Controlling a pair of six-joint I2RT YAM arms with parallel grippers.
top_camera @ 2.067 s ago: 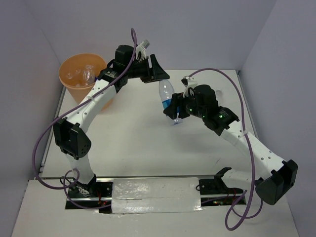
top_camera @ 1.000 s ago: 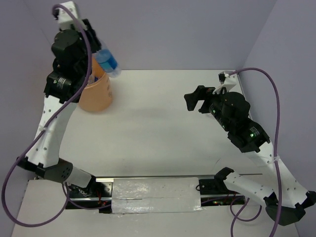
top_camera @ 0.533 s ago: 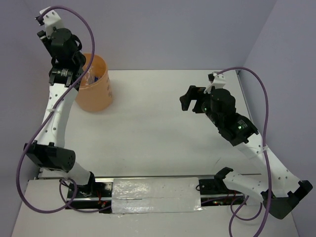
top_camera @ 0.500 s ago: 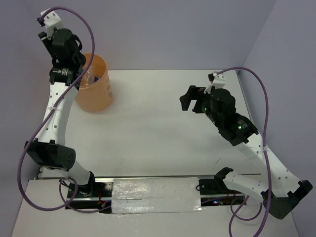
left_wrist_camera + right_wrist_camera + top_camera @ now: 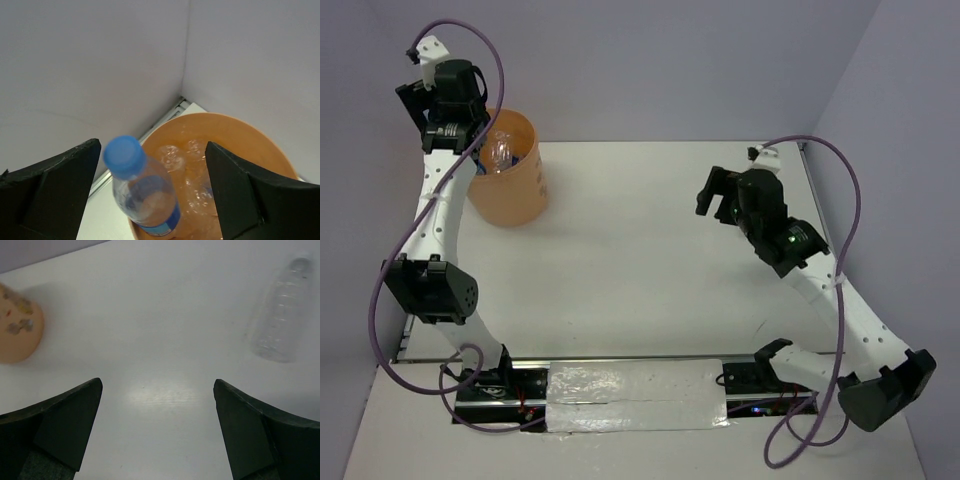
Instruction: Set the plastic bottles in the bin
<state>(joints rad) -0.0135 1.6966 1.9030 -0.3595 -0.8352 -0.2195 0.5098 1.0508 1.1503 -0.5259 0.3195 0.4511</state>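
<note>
The orange bin (image 5: 516, 200) stands at the 10 o'clock corner of the table (image 5: 640, 280). In the top view it is partly covered by the raised left arm (image 5: 435, 215), with the left gripper (image 5: 152, 146) showing beside the wrist there. The left wrist camera shows that gripper's jaws spread wide and touching nothing.

Between the jaws, apart from both fingers, is a blue-capped bottle (image 5: 145, 200) with its cap toward 11 o'clock. It overlaps the bin's rim on the opening's 8 o'clock side. The frame's lower edge cuts off its blue label and base, so what it rests on cannot be told. Deeper in the bin lie other clear bottles (image 5: 192, 172), crinkled and overlapping, too jumbled to count. From above they read only as glinting plastic with a speck of blue.

The right gripper (image 5: 158, 384) hangs over the table at about 2 o'clock, its jaws wide and empty. Its camera shows a lone bottle (image 5: 281, 315) lying on the table at the frame's 2 o'clock, blurred, its cap end hard to make out. It cannot be found in the top view. The bin sits at 9 o'clock in the right wrist view, blurred and cut off by the edge.
</note>
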